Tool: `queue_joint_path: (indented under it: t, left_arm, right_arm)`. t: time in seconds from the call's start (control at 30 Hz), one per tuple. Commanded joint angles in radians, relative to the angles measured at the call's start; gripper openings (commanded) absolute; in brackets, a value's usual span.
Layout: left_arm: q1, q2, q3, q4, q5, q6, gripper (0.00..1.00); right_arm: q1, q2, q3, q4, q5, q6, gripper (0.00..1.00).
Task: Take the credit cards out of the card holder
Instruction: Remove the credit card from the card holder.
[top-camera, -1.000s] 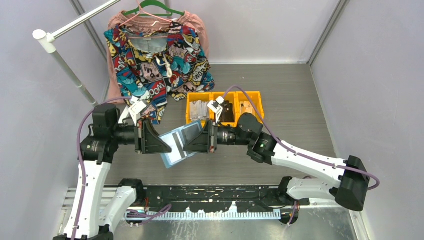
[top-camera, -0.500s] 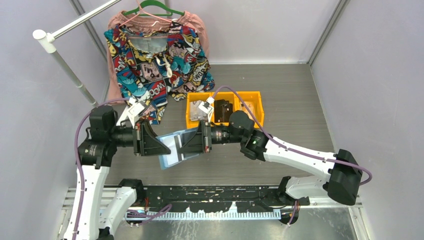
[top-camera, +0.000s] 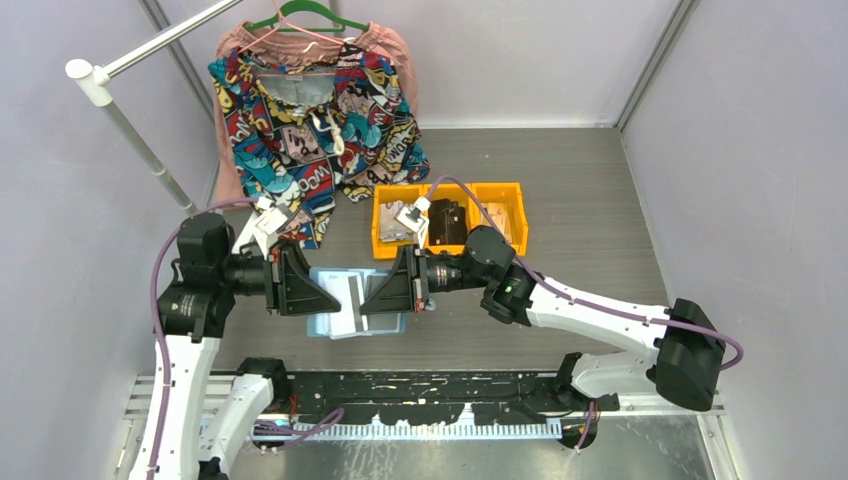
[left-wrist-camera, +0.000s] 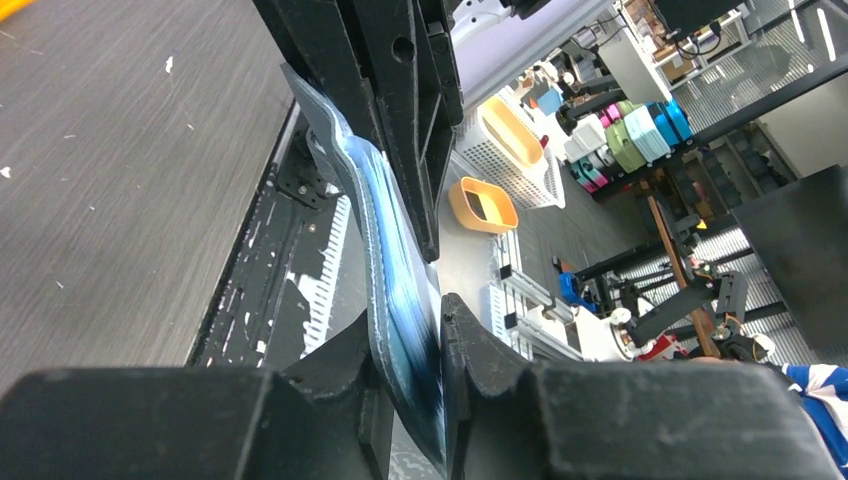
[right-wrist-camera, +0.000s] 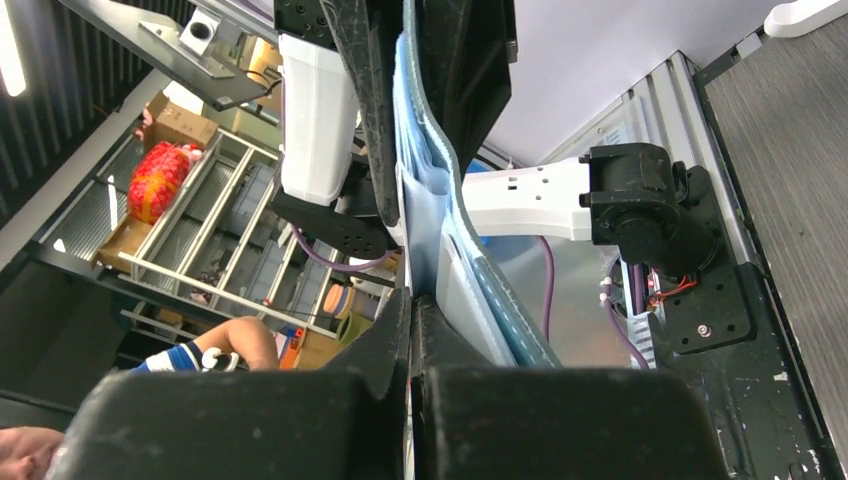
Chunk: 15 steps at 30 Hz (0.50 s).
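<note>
The card holder (top-camera: 338, 324) is a teal-blue wallet held open in the air between my two grippers, well above the table. My left gripper (top-camera: 336, 297) is shut on its blue cover (left-wrist-camera: 405, 330) from the left. From the right, my right gripper (top-camera: 364, 299) has its fingers pressed together. A thin whitish edge, seemingly a credit card (right-wrist-camera: 407, 235), runs into the gap at the right gripper (right-wrist-camera: 412, 312). Another pale card (right-wrist-camera: 462, 292) sits in the light-blue inner side (right-wrist-camera: 425, 190), just outside the right fingers (right-wrist-camera: 450, 330). From above, a pale strip of card (top-camera: 357, 303) shows between the grippers.
Three orange bins (top-camera: 447, 186) holding small items stand behind the right gripper. A colourful printed shirt (top-camera: 310, 110) hangs on a white rail (top-camera: 120, 110) at the back left. The black mounting rail (top-camera: 420, 385) runs along the near edge.
The right jaws have closed. The open card holder has straightened out, both grippers staying on either side of it, and the right arm has shifted a little left.
</note>
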Motion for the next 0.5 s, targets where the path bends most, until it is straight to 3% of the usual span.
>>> queue_joint_path:
  t: [0.0, 0.23, 0.47]
  left_arm:
    - [-0.009, 0.003, -0.015, 0.060, 0.046, -0.022, 0.22]
    - [-0.009, 0.005, 0.000, 0.088, 0.052, -0.065, 0.02]
    - [-0.009, 0.018, 0.020, 0.093, 0.043, -0.096, 0.00]
  right_arm:
    - [0.008, -0.047, 0.007, 0.115, 0.052, 0.010, 0.01]
    - [-0.010, -0.148, -0.024, -0.060, 0.091, -0.084, 0.01]
    - [-0.012, -0.167, -0.050, -0.074, 0.107, -0.092, 0.01]
